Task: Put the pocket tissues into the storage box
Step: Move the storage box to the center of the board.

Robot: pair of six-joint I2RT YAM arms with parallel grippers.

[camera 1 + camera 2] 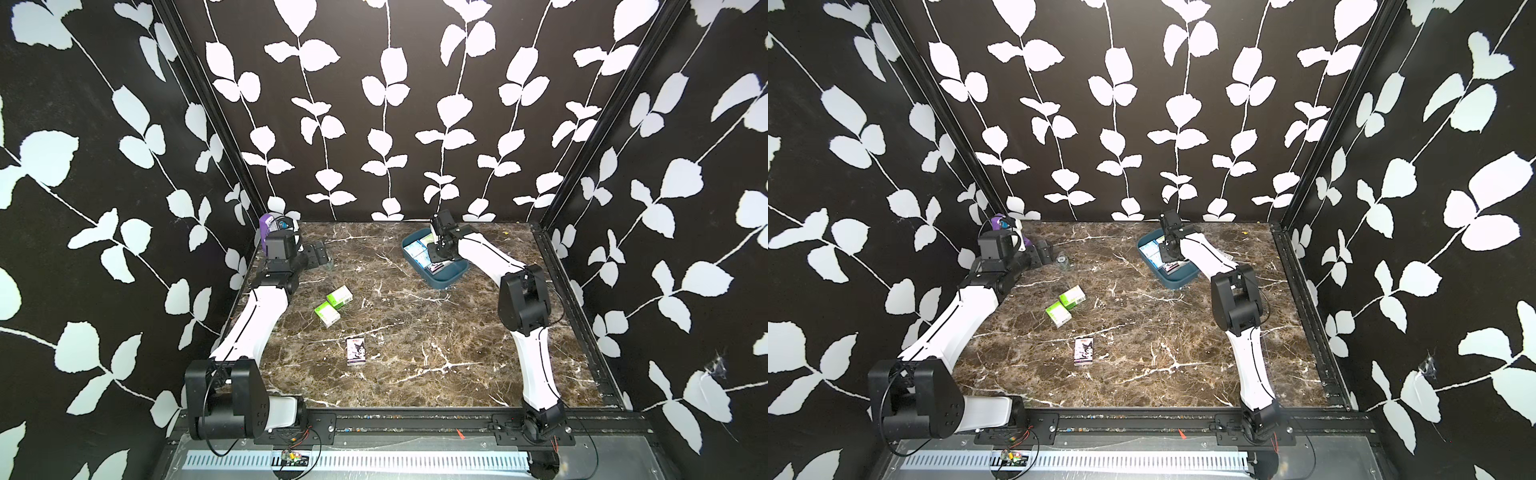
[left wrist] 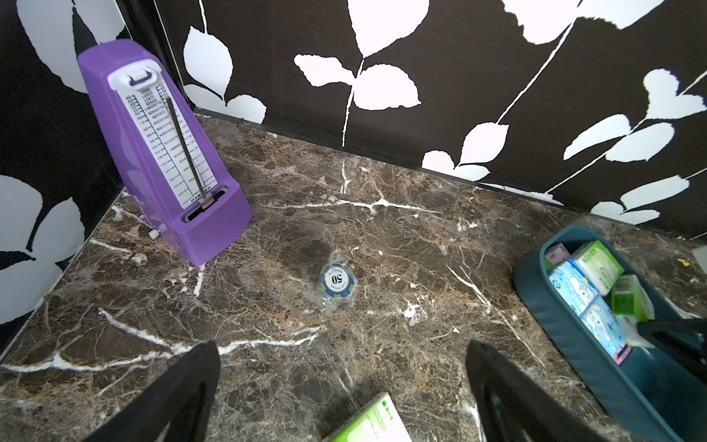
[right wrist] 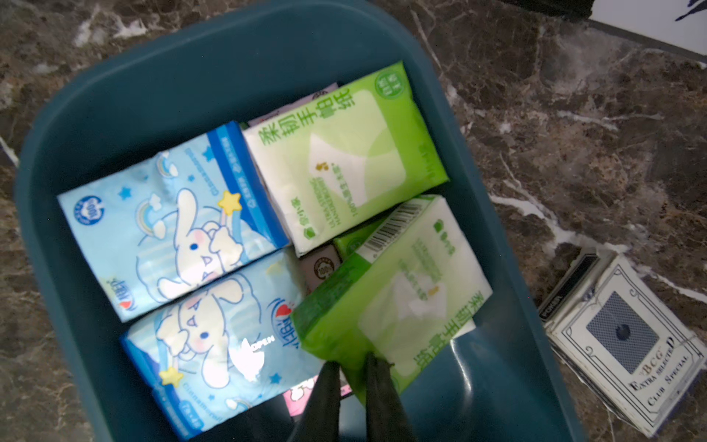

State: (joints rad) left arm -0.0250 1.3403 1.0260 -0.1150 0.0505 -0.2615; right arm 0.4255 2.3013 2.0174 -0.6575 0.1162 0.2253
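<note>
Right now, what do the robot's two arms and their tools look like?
Both the left arm and the right arm have white curved shells with a thin black line, bulky black joint housings, and thin black cables looping beside them. The left tool and right tool have black tapered fingers.

The storage box (image 3: 114,76) runs off the right wrist view's lower edge, as does the right gripper (image 3: 352,369), only its tips showing on the tilted green pack (image 3: 394,291); a pink pack (image 3: 298,400) peeks from under blue packs (image 3: 214,344); the left wrist view's edge cuts a loose green pack (image 2: 367,421); in a top view the left arm (image 1: 280,247) half hides the metronome (image 1: 265,226).
</note>
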